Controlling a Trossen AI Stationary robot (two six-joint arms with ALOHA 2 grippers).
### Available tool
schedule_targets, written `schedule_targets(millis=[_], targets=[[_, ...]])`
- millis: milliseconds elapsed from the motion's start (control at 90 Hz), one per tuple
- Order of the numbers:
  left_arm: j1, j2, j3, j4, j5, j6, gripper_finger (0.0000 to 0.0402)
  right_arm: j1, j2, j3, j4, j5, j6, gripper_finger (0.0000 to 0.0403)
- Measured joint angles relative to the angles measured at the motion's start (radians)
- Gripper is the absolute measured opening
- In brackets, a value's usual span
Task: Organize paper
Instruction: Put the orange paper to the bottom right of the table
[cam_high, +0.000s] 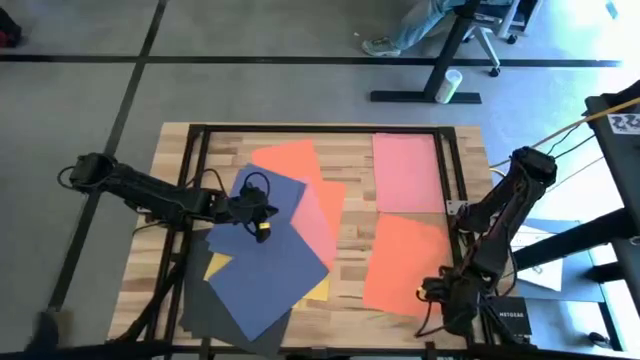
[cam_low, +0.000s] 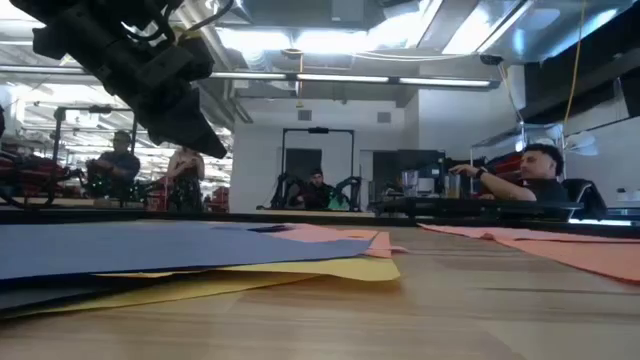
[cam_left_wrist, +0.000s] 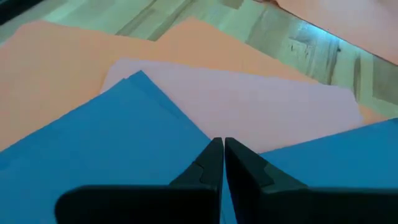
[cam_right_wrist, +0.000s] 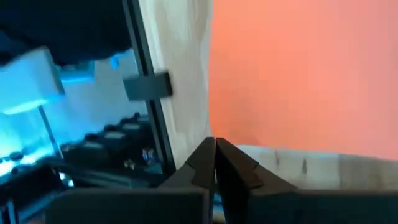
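The paper lies in two groups. On the table's left is a loose pile: navy blue sheets (cam_high: 268, 258) on top, over a pink sheet (cam_high: 316, 218), orange sheets (cam_high: 290, 160), a yellow one (cam_high: 216, 266) and a dark grey one (cam_high: 215, 312). On the right, a pink sheet (cam_high: 407, 170) and an orange sheet (cam_high: 403, 262) lie flat, the pink one beyond the orange. My left gripper (cam_high: 262, 230) (cam_left_wrist: 222, 147) is shut and hangs above the blue sheets, raised clear in the low view (cam_low: 190, 125). My right gripper (cam_high: 432, 292) (cam_right_wrist: 214, 147) is shut beside the orange sheet's near right corner (cam_right_wrist: 298, 74).
A black frame rail (cam_high: 200, 150) runs around the wooden table top (cam_high: 350, 265). A dark box (cam_high: 512, 318) sits off the near right corner. People sit and stand in the room beyond the table (cam_low: 525, 175). Bare wood shows between the two paper groups.
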Motion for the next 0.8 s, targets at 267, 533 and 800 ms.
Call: schedule_targets(millis=[267, 533, 800], targets=[[0.0, 0.0, 0.0, 0.0, 0.0, 0.0, 0.0001, 0.035, 0.054, 0.0, -0.055, -0.154, -0.007, 0.0013], [0.0, 0.0, 0.0, 0.0, 0.0, 0.0, 0.0001, 0.031, 0.063, 0.0, -0.027, -0.18, 0.061, 0.0116], [0.0, 0.0, 0.0, 0.0, 0.0, -0.007, 0.0001, -0.031, 0.063, 0.0, 0.009, -0.079, -0.002, 0.004]])
